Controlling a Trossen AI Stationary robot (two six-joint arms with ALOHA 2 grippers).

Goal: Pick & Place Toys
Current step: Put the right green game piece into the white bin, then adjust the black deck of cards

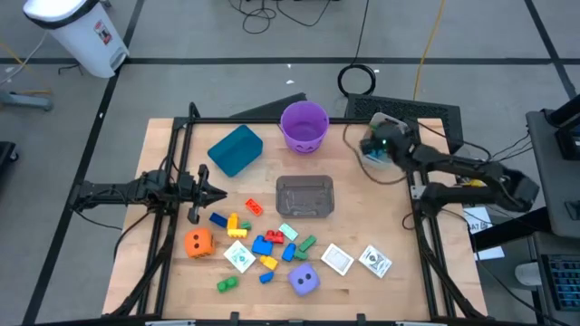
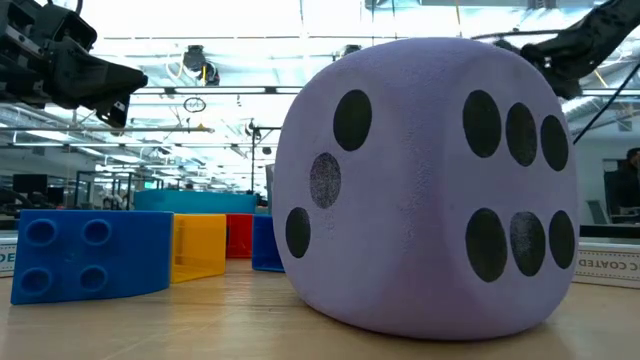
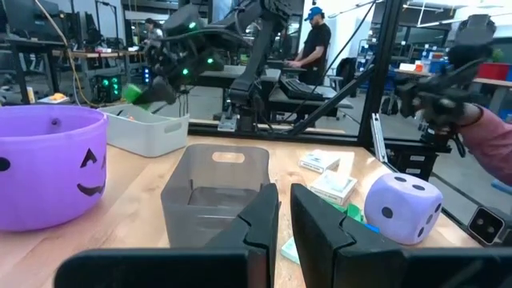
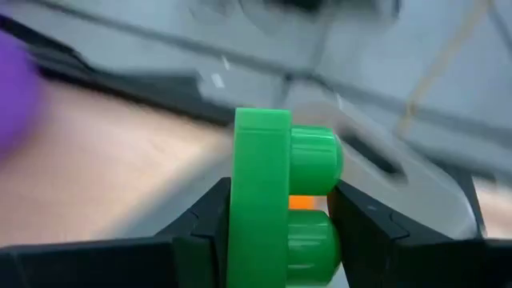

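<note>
Right wrist view: right end effector (image 4: 280,216) clamped on glossy studded green plastic block (image 4: 282,196).

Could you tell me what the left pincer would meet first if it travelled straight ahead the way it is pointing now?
Most likely nothing on the table: the shut left pincer points level, high enough to pass over the clear smoky plastic tub. In the high view, the left pincer also aims across the table towards that tub.
</note>
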